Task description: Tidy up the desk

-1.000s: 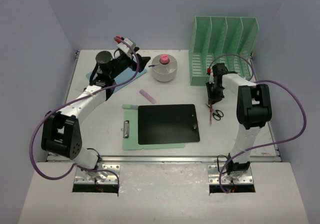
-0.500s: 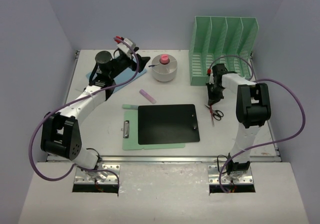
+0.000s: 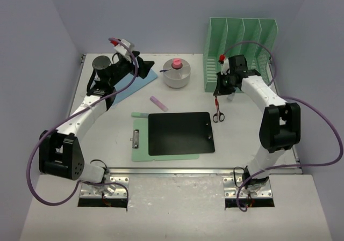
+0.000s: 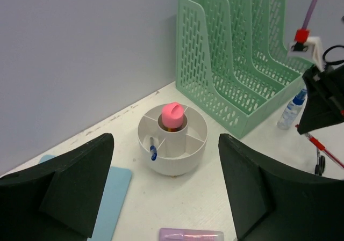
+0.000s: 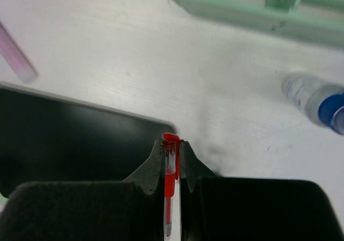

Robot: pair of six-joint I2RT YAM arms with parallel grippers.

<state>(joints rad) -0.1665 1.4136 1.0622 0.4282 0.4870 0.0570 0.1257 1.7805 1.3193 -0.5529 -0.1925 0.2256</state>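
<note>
The right fingers (image 5: 157, 160) are shut tight on a red pen (image 5: 170, 184), pinching it near one end. The hand is raised over the bench (image 3: 107, 128), just in front of the rack (image 3: 242, 53). The left fingers (image 4: 80, 176) stand wide w/ nothing btwn them, hovering at the back left over a blue pad (image 3: 144, 79) and facing the caddy (image 4: 172, 144).

Main risk: the pen hangs long below a narrow pinch, so it could pivot or slip out if the arm swings fast. The scissors (image 3: 217, 116) sit right at the pen's lower end. Whether they touch it or are hooked on it can't be told, but if hooked they'd drag or drop mid-carry. If the pen is meant for the caddy, the slots are small and one has a blue pen in it, so a tilted release could miss. That route also runs close to the left arm, i.e. a clash is possible unless one arm gives way. A small bottle (image 4: 292, 111) sits near the rack's foot, upright or not unclear, and could get knocked.

The bench is a flat off-white top w/ a metal rail along the near edge and lavender walls around it, and it lies under both arms. It isn't tidy yet: a black tablet (image 3: 181, 133) lies on a green clipboard (image 3: 138, 144) mid-bench, w/ a lilac marker (image 3: 158, 103) loose just behind them
</note>
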